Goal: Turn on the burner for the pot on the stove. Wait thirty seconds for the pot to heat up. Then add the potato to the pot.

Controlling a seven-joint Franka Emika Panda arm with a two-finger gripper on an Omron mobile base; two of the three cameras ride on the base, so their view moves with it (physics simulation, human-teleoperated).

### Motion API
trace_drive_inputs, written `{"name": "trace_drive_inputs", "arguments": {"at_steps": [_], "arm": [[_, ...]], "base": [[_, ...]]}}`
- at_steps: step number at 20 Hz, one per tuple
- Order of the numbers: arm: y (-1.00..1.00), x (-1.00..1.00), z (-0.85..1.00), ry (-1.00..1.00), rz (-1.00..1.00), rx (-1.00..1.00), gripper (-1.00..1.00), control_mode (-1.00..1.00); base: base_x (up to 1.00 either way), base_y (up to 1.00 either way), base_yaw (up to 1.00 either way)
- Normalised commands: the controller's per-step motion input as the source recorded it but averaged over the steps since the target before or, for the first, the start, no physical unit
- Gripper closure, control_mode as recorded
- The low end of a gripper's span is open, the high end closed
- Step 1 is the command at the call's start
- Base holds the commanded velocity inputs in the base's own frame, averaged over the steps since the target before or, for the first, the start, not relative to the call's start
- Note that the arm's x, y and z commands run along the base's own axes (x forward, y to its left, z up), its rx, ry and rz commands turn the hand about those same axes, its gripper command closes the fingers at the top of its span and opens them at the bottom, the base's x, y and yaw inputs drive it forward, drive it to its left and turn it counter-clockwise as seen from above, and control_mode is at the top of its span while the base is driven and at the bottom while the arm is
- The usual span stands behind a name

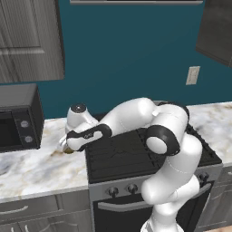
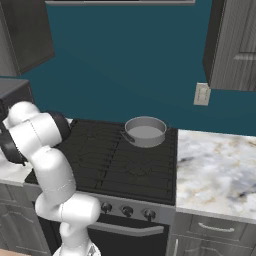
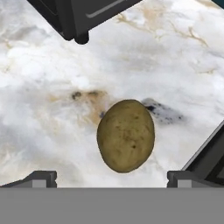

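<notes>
Stove [image 2: 115, 160]: black range, between two marble stretches.
Pot [image 2: 145, 131]: far right burner, pale inside bare.
Arm: bent low to the left, over the left surface [image 1: 36, 165].
Pincer [image 3: 112, 178]: fingers apart, above the potato.
Potato [image 3: 126, 135]: on the surface, left of the stove.

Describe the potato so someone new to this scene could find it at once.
Start at the black stove, then move to the marble counter on its left, between it and the microwave. The potato lies there, with the gripper open above it. It is the one olive-brown, speckled oval on the pale stone.
</notes>
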Motion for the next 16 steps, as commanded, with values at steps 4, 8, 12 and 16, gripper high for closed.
{"name": "trace_drive_inputs", "arguments": {"at_steps": [4, 8, 12, 16], "arm": [[0.13, 0.06, -0.17, 0.02, -0.01, 0.00, -1.00, -1.00], [0.10, 0.09, -0.15, 0.02, -0.01, 0.00, -1.00, -1.00], [0.13, 0.15, -0.21, 0.01, 0.00, 0.00, -1.00, -1.00], [0.05, 0.16, -0.19, 0.00, 0.00, 0.00, -1.00, -1.00]], "base": [[0.00, 0.00, 0.00], [0.00, 0.00, 0.00], [0.00, 0.00, 0.00], [0.00, 0.00, 0.00]]}}
